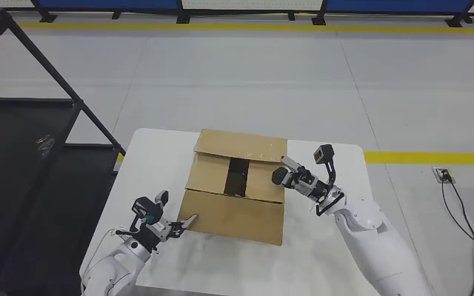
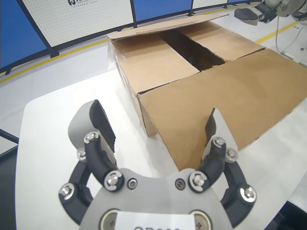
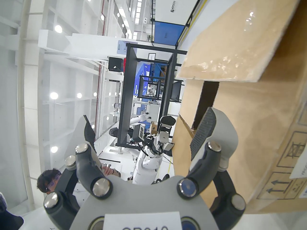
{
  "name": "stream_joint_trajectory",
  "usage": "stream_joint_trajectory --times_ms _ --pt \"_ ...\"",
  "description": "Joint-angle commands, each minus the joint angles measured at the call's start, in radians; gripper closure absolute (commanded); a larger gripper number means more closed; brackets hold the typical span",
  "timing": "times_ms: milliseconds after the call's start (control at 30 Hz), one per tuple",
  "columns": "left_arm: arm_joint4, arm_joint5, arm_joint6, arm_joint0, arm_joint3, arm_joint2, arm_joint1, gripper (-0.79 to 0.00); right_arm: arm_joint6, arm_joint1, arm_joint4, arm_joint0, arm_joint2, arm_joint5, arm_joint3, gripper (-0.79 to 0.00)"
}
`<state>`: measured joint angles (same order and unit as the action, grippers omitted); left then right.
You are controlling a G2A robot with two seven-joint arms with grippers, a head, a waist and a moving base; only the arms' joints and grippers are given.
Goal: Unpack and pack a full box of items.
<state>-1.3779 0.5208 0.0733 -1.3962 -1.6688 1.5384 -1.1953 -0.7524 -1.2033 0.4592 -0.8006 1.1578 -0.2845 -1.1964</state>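
A brown cardboard box stands in the middle of the white table. Its two inner flaps lie flat with a dark gap between them. The front flap is folded outward toward me, and the far flap is open. My left gripper is open at the front flap's left corner, with the flap's corner between its fingers in the left wrist view. My right gripper is open at the box's right side, one finger close to the inner flap's edge.
A black frame and a dark surface stand off the table's left side. Bare tabletop lies left of the box and in front of it. The right arm's gripper hangs beyond the box's far corner in the left wrist view.
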Motion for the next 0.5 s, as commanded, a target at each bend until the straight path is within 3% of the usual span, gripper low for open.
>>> stream_joint_trajectory --times_ms 0,467 --pt "0.001 -0.006 -0.002 0.002 0.000 -0.003 0.001 -0.785 0.000 -0.006 0.009 0.024 -0.011 0.014 0.034 -0.785" --pt "0.002 -0.016 -0.018 0.015 0.011 -0.034 0.004 -0.785 0.074 -0.056 0.076 0.170 -0.070 -0.017 0.227 -0.785"
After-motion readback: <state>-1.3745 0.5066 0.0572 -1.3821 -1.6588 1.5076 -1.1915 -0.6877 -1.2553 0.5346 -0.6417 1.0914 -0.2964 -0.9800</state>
